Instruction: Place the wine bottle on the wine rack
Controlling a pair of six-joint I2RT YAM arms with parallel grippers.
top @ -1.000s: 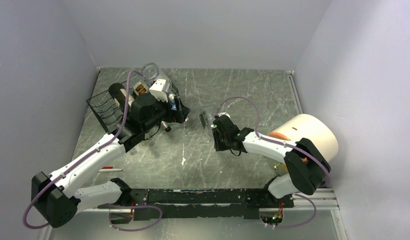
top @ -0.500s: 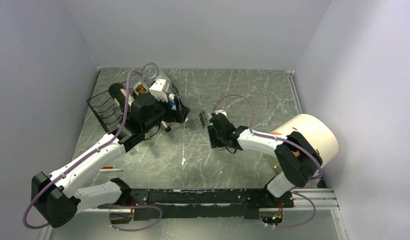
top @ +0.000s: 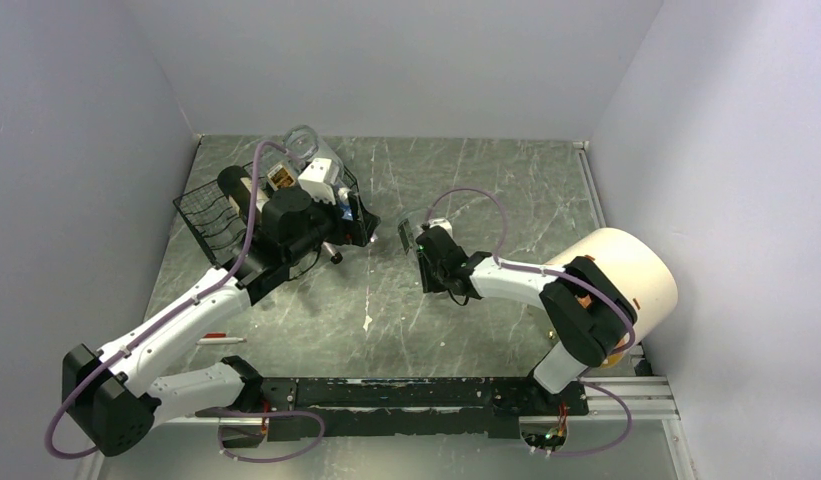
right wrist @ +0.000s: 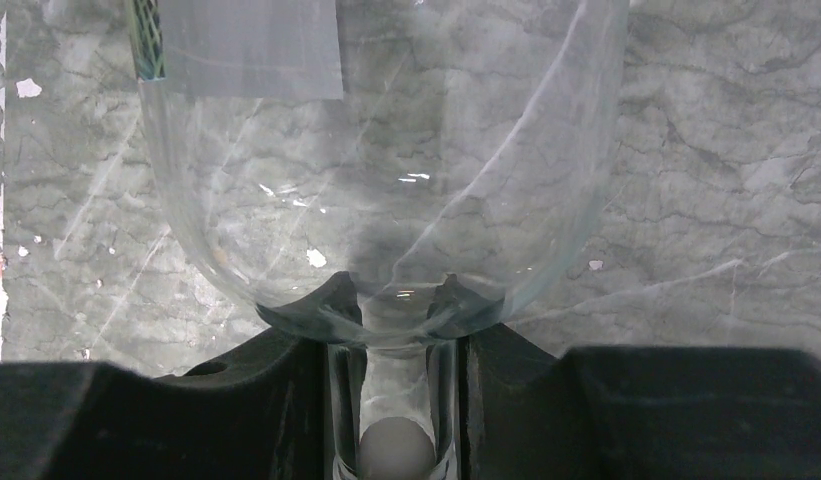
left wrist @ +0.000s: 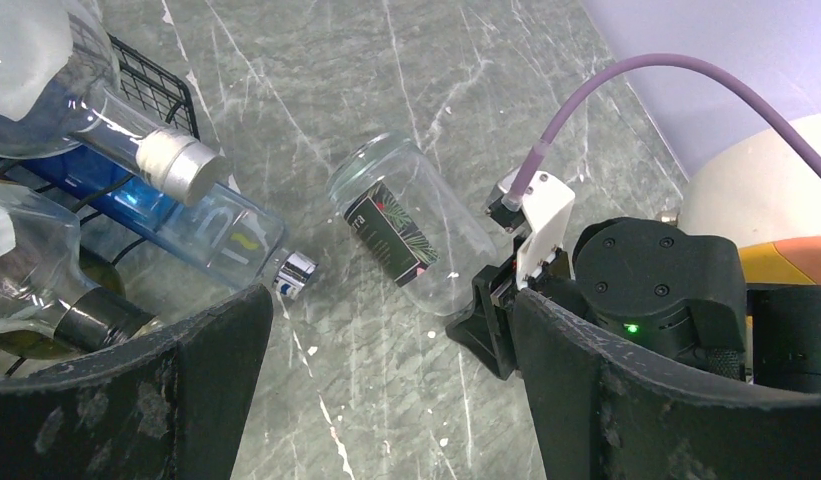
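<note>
A clear glass wine bottle (top: 408,235) with a dark label is held near the table's middle, base pointing at the rack. My right gripper (top: 426,252) is shut on its neck; in the right wrist view the neck (right wrist: 394,400) sits between the black fingers (right wrist: 286,400). The bottle (left wrist: 406,235) also shows in the left wrist view. The black wire wine rack (top: 208,212) stands at the far left with a few bottles on it, among them a blue one (left wrist: 186,215). My left gripper (top: 351,240) is open and empty beside the rack, its jaws wide apart (left wrist: 388,310).
A large cream cylinder (top: 626,270) lies at the right, behind the right arm. A red pen (top: 214,337) lies near the left arm's base. Grey walls close in the table on three sides.
My right arm has carried the clear bottle a little left and away, toward the rack. The left arm has not moved.
</note>
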